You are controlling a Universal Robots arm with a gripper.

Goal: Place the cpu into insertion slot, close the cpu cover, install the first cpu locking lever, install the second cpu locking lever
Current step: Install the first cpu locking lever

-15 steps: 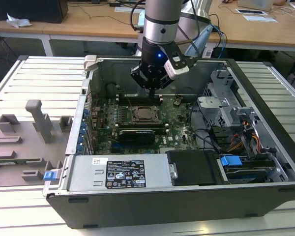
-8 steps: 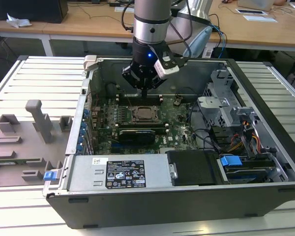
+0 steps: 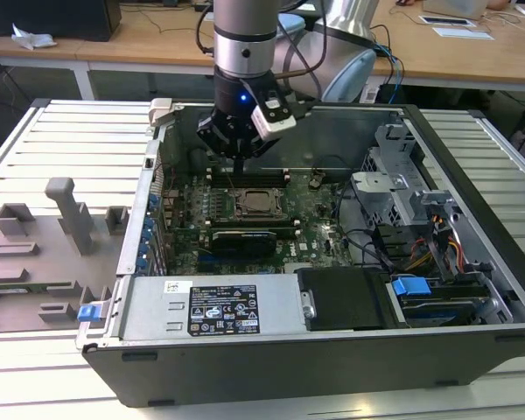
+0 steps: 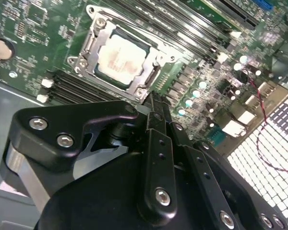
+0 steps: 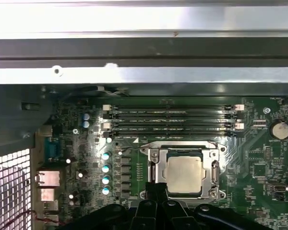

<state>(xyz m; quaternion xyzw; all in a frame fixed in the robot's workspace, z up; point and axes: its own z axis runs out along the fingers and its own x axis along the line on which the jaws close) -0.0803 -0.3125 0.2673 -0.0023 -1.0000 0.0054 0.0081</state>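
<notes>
The cpu (image 5: 184,175) with its pale metal top lies flat in the insertion slot (image 3: 256,204) on the green board. The silvery cpu cover (image 5: 154,161) lies down around it, the chip showing through its window; in the second wrist view the cpu (image 4: 117,57) and cpu cover (image 4: 97,37) look the same. My gripper (image 3: 237,171) hangs above the board just beside the socket, at one edge of the frame. In both wrist views its black fingers meet at the tip, shut, with nothing between them: gripper (image 4: 153,98), gripper (image 5: 156,189). A thin wire lever (image 5: 178,142) runs along one side of the socket.
The open computer case (image 3: 271,350) surrounds the board. Long black memory slots (image 5: 170,120) lie beside the socket. A black card (image 3: 243,239), a power supply (image 3: 214,306) and a drive cage (image 3: 402,188) with cables stand around it. Grey fixtures (image 3: 66,210) sit on the exterior view's left.
</notes>
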